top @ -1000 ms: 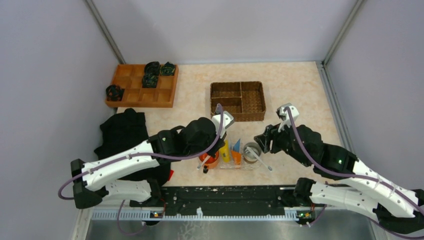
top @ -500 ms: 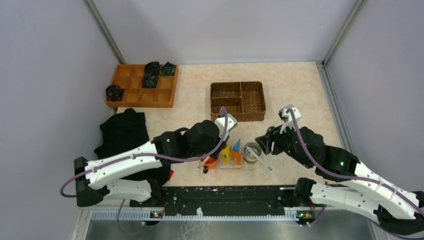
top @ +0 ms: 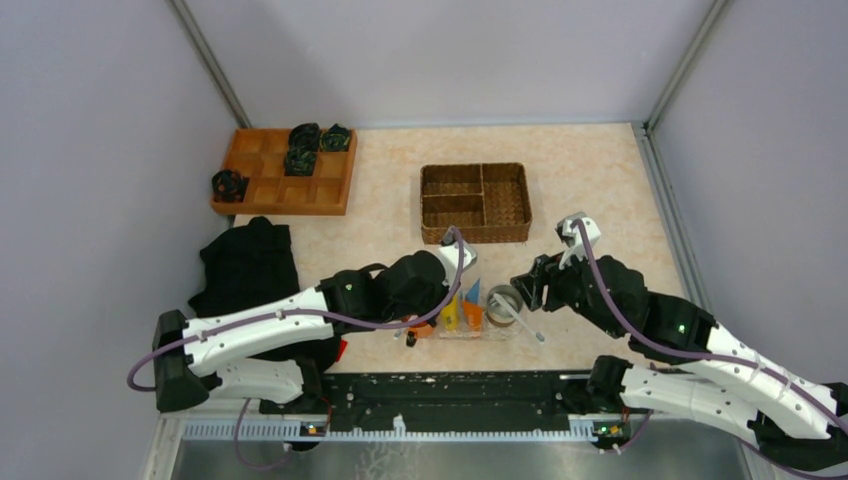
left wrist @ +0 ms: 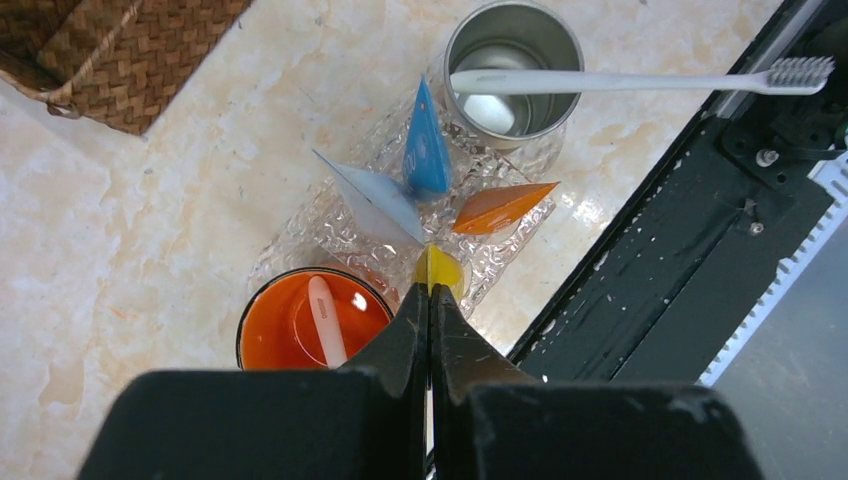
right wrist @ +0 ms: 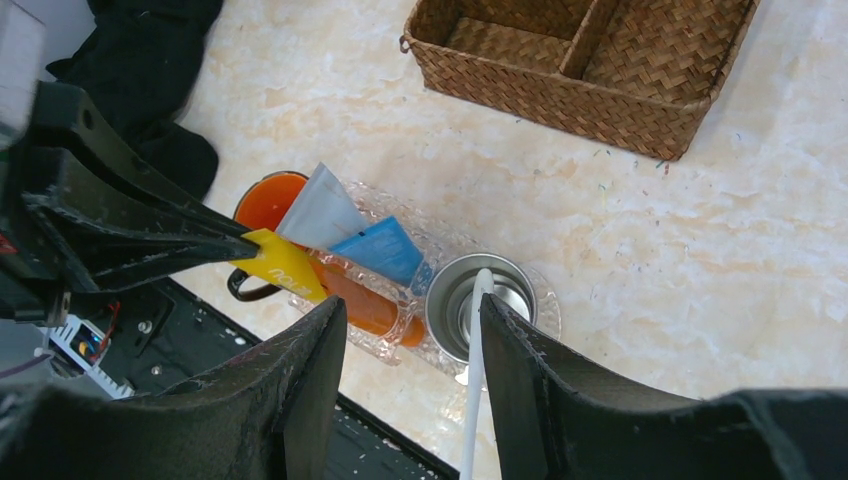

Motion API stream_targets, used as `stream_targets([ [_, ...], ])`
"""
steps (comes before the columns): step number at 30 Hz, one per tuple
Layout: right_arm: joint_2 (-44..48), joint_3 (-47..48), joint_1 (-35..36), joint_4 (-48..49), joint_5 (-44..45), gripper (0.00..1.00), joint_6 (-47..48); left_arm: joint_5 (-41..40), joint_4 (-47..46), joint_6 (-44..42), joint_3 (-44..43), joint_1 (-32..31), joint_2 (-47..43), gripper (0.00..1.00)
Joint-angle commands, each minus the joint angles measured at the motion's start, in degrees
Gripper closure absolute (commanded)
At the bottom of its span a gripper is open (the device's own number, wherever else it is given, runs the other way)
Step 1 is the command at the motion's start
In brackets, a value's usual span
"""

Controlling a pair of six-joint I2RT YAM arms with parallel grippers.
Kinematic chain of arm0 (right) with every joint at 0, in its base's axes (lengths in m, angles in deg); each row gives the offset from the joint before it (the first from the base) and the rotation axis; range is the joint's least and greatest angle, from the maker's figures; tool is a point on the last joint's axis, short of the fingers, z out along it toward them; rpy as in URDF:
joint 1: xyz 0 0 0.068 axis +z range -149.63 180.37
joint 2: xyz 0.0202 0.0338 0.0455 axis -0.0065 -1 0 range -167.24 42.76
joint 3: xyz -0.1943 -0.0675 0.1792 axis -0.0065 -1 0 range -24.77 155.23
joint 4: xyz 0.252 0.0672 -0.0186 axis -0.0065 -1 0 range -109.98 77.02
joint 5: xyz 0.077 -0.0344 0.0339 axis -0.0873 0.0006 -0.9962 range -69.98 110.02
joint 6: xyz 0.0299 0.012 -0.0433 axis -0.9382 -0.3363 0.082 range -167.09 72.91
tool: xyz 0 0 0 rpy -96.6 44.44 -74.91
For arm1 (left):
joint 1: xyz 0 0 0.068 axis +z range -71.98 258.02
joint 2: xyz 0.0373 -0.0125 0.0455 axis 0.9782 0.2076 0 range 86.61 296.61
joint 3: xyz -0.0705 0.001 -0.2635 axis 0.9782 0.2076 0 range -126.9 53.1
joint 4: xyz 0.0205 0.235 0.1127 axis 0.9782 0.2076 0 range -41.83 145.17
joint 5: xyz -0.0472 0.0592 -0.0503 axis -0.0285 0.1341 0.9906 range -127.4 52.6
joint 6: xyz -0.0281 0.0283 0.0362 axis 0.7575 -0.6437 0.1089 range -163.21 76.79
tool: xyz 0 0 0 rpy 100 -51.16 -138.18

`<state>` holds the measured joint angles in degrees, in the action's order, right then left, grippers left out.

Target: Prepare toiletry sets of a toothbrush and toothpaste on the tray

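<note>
Steel cup holds a toothbrush; orange mug likewise.

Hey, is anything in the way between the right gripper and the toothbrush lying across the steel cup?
Nothing visible. The open right gripper hangs above the toothbrush on the steel cup, with only air between. The left gripper, shut on the yellow tube, sits off to the side.

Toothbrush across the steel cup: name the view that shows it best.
Left wrist: the toothbrush lies whole across the steel cup, bristles plain. The right wrist shows only its handle, cut off by the frame; the top view shows it tiny.
</note>
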<state>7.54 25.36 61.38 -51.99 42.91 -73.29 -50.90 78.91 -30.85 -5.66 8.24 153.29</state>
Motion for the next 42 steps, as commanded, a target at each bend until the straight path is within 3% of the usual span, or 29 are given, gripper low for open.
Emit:
stream_targets([
  [1, 0.6, -0.1, 0.5, 1.5, 0.3, 0.48, -0.5, 0.1, -2.3, 0.6, 2.2, -0.7, 1.0, 1.00],
  [8, 0.6, -0.2, 0.5, 1.5, 0.3, 0.48, -0.4, 0.4, -3.4, 0.6, 3.2, -0.7, 2.6, 1.00],
  [16, 0.7, -0.8, 0.5, 1.7, 0.1, 0.48, -0.3, 0.3, -3.7, 0.8, 3.2, -0.7, 3.7, 0.80],
  [23, 1.0, -1.0, 0.5, 1.7, -0.1, 0.48, -0.3, 0.5, -3.2, 1.4, 2.3, -0.7, 3.4, 0.68],
  [33, 1.0, -0.7, 0.5, 1.3, 0.3, 0.47, 0.0, -4.1, 4.1, 1.5, -6.2, -0.7, -2.5, 0.51],
  [37, 0.5, 0.0, 0.5, 1.3, 0.4, 0.46, 0.2, -8.1, 4.3, 2.3, -7.8, -0.6, -6.9, 0.37],
  [38, 0.3, 0.1, 0.5, 1.3, 0.2, 0.46, 0.4, -9.3, 4.5, 2.7, -8.0, -0.6, -8.0, 0.29],
  [39, 0.0, 0.4, 0.5, 1.3, 0.0, 0.46, 0.6, -10.2, 4.6, 3.2, -8.1, -0.6, -9.3, 0.06],
  [42, -1.1, 0.8, 0.5, 1.5, -1.5, 0.45, 1.6, -13.1, 5.6, 4.9, -7.8, -0.6, -12.5, 0.01],
])
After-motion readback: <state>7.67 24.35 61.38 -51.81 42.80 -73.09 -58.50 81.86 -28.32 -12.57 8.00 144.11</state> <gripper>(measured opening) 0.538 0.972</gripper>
